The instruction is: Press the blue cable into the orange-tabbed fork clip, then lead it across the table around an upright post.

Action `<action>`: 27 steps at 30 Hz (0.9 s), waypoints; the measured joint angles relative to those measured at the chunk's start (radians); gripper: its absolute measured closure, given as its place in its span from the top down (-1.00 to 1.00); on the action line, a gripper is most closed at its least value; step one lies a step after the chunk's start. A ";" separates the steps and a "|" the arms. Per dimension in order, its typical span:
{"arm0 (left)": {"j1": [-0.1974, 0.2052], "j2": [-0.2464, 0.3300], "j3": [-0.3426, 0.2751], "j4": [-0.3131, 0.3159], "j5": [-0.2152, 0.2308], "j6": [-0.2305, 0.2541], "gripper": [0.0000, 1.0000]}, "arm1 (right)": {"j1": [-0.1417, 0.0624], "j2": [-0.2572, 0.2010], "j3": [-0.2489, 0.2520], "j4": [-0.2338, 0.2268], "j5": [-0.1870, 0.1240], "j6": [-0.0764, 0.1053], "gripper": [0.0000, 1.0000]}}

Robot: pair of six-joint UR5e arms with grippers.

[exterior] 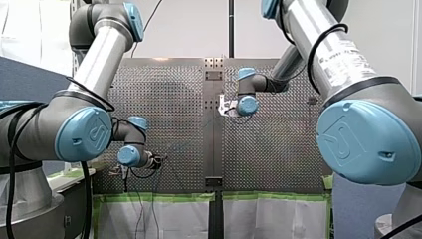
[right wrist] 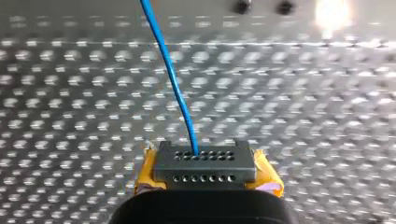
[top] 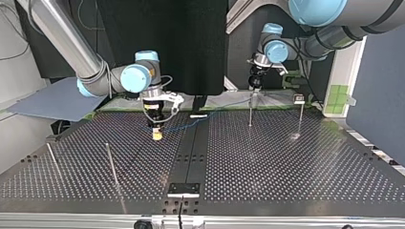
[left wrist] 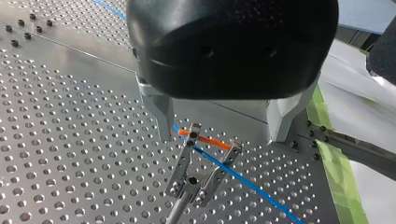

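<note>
Left of the table's (top: pixel 286 167) middle seam in the top view, toward the far edge, my right gripper (top: pixel 156 132) clamps its yellow pads on the blue cable (right wrist: pixel 175 88). The cable runs right to the orange-tabbed fork clip (left wrist: pixel 189 181) near the far edge. My left gripper (left wrist: pixel 219 138) hangs over the clip, spread wide, holding nothing.

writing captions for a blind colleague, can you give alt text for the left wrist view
My left pincer, black with metal fingers spread open, hangs over the orange-tabbed fork clip on the perforated table. The blue cable runs slantwise across the clip's two prongs, close to the orange tab.
</note>
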 joint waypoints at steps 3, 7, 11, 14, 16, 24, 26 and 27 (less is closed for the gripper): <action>-0.001 0.000 0.000 0.000 -0.001 0.001 1.00 | 0.003 -0.022 -0.005 0.003 0.001 -0.002 -1.00; -0.001 0.000 0.000 0.000 -0.002 0.001 1.00 | 0.005 -0.034 -0.018 0.008 0.001 -0.003 -1.00; -0.001 0.000 0.001 0.000 -0.002 0.001 1.00 | 0.006 -0.037 -0.038 0.024 0.001 -0.004 -1.00; -0.001 0.000 0.000 0.001 -0.002 0.002 1.00 | 0.007 -0.043 -0.057 0.044 0.002 -0.005 -1.00; -0.001 0.000 0.001 0.000 -0.002 0.002 1.00 | 0.008 -0.050 -0.066 0.058 0.003 -0.005 -1.00; -0.001 0.000 0.000 0.011 -0.002 -0.003 1.00 | 0.010 -0.077 -0.098 0.091 0.006 -0.005 -1.00; -0.001 0.000 0.000 0.014 -0.002 -0.004 1.00 | 0.010 -0.079 -0.107 0.099 0.006 -0.006 -1.00; -0.001 0.000 0.000 0.015 -0.002 -0.004 1.00 | 0.010 -0.080 -0.111 0.102 0.007 -0.006 -1.00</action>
